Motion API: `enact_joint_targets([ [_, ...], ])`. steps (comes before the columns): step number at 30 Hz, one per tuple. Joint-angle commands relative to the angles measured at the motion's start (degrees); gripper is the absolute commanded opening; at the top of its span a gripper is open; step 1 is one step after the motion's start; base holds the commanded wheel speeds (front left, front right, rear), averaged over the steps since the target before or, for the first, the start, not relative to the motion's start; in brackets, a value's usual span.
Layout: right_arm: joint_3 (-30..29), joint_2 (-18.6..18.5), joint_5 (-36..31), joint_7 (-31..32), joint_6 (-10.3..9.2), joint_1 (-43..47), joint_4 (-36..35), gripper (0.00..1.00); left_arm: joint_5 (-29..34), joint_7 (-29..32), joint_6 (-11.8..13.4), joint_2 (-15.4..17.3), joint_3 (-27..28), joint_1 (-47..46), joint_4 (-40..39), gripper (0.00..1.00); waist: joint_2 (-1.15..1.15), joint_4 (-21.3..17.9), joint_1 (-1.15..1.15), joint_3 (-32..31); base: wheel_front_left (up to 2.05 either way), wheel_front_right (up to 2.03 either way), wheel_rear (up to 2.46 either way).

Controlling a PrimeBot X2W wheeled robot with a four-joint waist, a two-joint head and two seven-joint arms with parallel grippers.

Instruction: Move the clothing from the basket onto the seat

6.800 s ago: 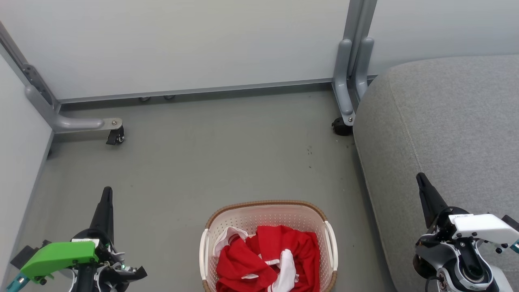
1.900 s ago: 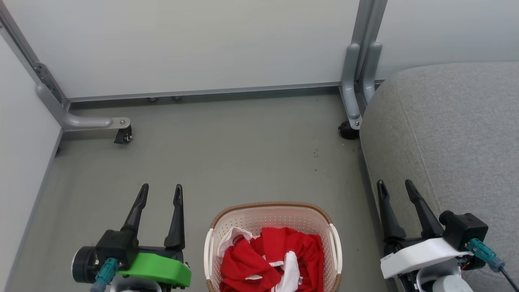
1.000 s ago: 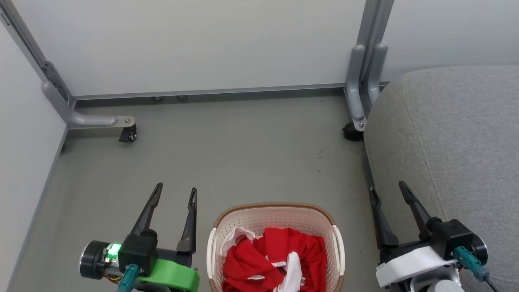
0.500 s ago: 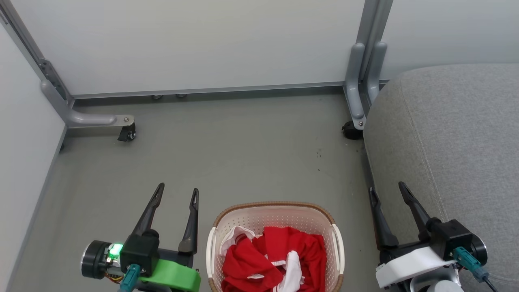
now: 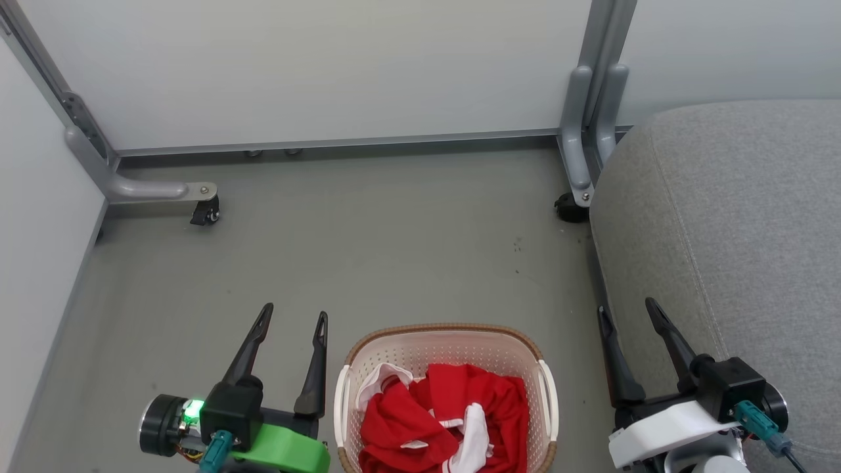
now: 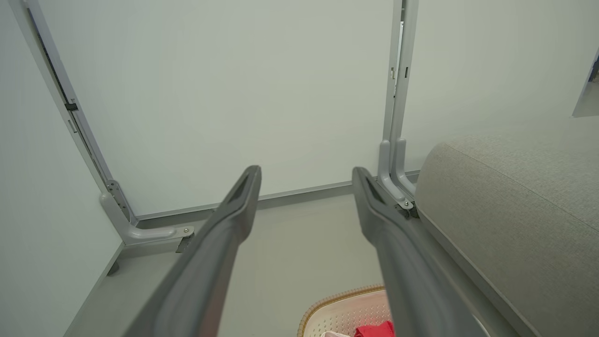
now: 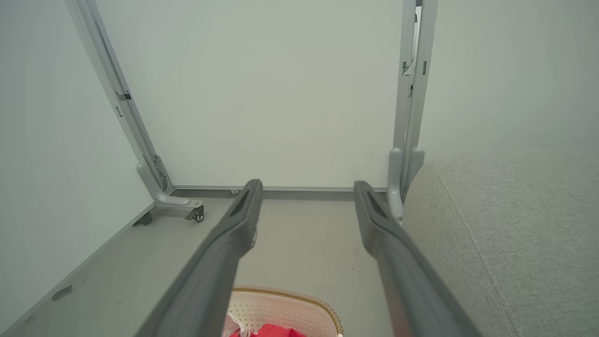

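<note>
Red clothing (image 5: 443, 420) with white trim lies bunched in the cream basket (image 5: 407, 348), which stands on the floor at the bottom centre of the head view. The grey seat (image 5: 742, 217) fills the right side. My left gripper (image 5: 294, 316) is open just left of the basket, fingers pointing away from me. My right gripper (image 5: 625, 312) is open right of the basket, by the seat's left edge. In the left wrist view the basket rim (image 6: 341, 297) and a bit of clothing (image 6: 374, 330) show low down between my open fingers, with the seat (image 6: 514, 210) at right. The right wrist view shows the basket (image 7: 285, 304) and seat (image 7: 505, 234) too.
White partition panels close off the back and left. Their grey feet with castors (image 5: 204, 213) (image 5: 568, 207) stand on the grey floor (image 5: 368, 243), one at the back left and one by the seat's far corner.
My left gripper has shifted slightly right, closer to the basket. The right gripper has opened and turned, and the clothing stays as it was.
</note>
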Motion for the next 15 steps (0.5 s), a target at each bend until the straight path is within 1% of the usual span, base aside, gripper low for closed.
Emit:
enact_joint_targets([
  [1, -0.2, -0.3, 0.5, -0.2, 0.00, 0.0, 0.2, 1.00, 0.1, -0.2, -0.3, 0.3, 0.0, 0.2, 0.0, 1.00, 0.00, -0.1, 0.00, 0.6, 0.00, 0.00, 0.00],
  [6, -0.8, -0.2, -0.2, -0.2, 0.00, -1.5, -0.2, 1.00, 2.1, -0.2, -0.7, 0.6, -1.0, -1.4, 1.1, 1.00, 0.00, -0.7, 0.00, 3.3, 0.00, 0.00, 0.00],
  [12, -2.8, -0.2, -1.8, -0.2, 0.00, -4.2, -1.4, 1.00, 3.7, -0.1, -1.0, 1.0, -3.5, -5.1, 2.7, 1.00, 0.00, -2.1, 0.00, 9.3, 0.00, 0.00, 0.00],
  [15, -3.7, -0.2, -3.1, -0.2, 0.00, -5.9, -2.1, 1.00, 4.4, -0.1, -1.4, 1.6, -5.8, -7.5, 3.6, 1.00, 0.00, -3.1, 0.00, 12.6, 0.00, 0.00, 0.00],
])
